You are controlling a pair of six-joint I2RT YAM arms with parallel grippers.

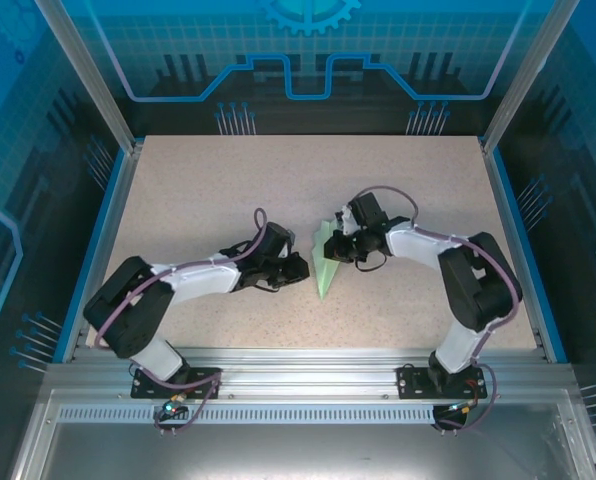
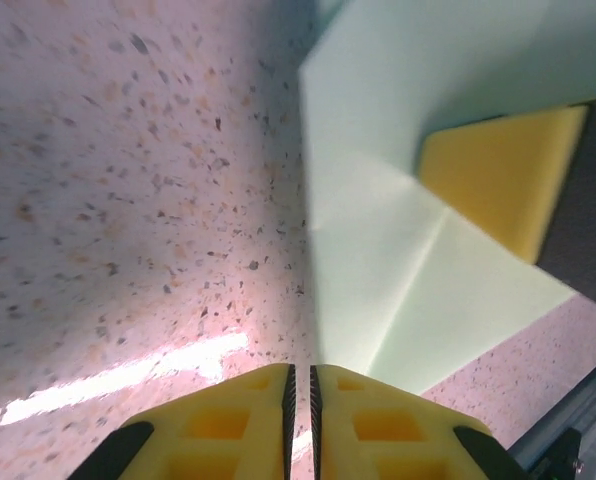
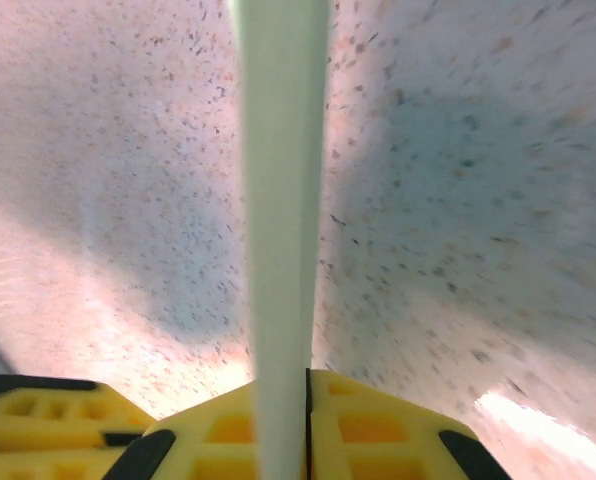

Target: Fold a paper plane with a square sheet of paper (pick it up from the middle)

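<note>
Plane (image 1: 324, 262), part-folded into a narrow green dart, sits at the middle of the table (image 1: 198, 190), tip toward the arm bases. Right gripper (image 1: 340, 248) pinches it from the right; its wrist view shows the paper edge-on between closed fingers. Left gripper (image 1: 300, 268) sits just beside the plane's left edge, fingers all but touching. They do not nip the paper. Step in hand, as judged: setting the lengthwise crease or a wing fold. The next move calls for a firm right hold while the left fingers press or take the free layer along the crease.
</note>
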